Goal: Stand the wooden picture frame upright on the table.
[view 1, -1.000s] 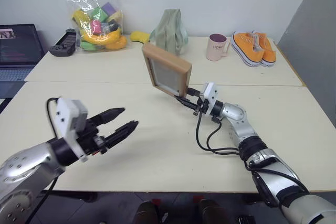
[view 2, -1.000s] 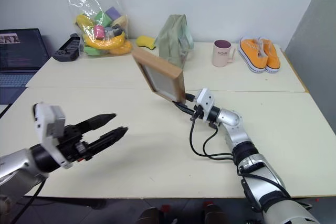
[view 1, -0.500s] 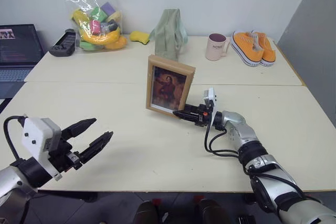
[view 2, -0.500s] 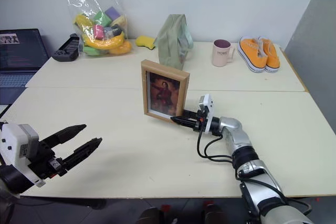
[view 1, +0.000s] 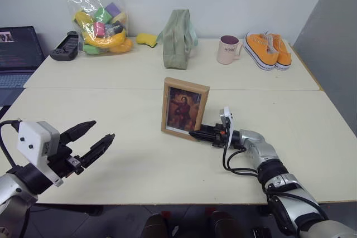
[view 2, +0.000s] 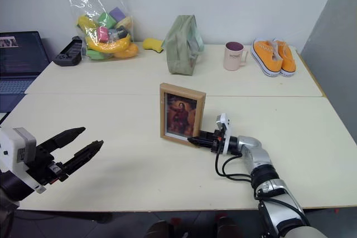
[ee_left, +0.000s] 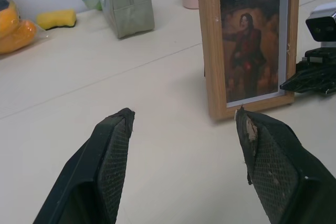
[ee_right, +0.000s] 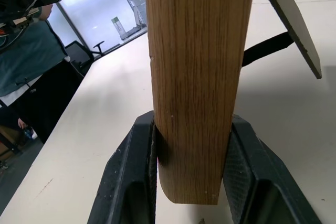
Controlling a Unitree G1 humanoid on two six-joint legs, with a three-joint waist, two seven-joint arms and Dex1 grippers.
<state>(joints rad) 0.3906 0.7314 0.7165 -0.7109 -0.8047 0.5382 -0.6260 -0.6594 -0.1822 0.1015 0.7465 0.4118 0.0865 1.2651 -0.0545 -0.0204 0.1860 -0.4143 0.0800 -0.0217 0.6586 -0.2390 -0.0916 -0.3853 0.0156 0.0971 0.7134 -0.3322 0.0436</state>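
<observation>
In the eye view, you've lowered the wooden picture frame (view 1: pixel 185 108) upright onto the table (view 1: pixel 139 160), picture centre. Left wrist view: left gripper (ee_left: pixel 184 124) gapes empty. Right wrist view: right gripper (ee_right: pixel 189 129) still pinches its edge; stand's out, so let go next.

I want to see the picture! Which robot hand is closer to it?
Right. The right gripper is clamped on the wooden picture frame; the left gripper hangs open, well apart.

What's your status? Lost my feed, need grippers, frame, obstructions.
Right gripper shut on wooden picture frame, low on its edge. Frame upright on table, stand folded out behind. Left gripper open, apart. Nothing near in the way.
</observation>
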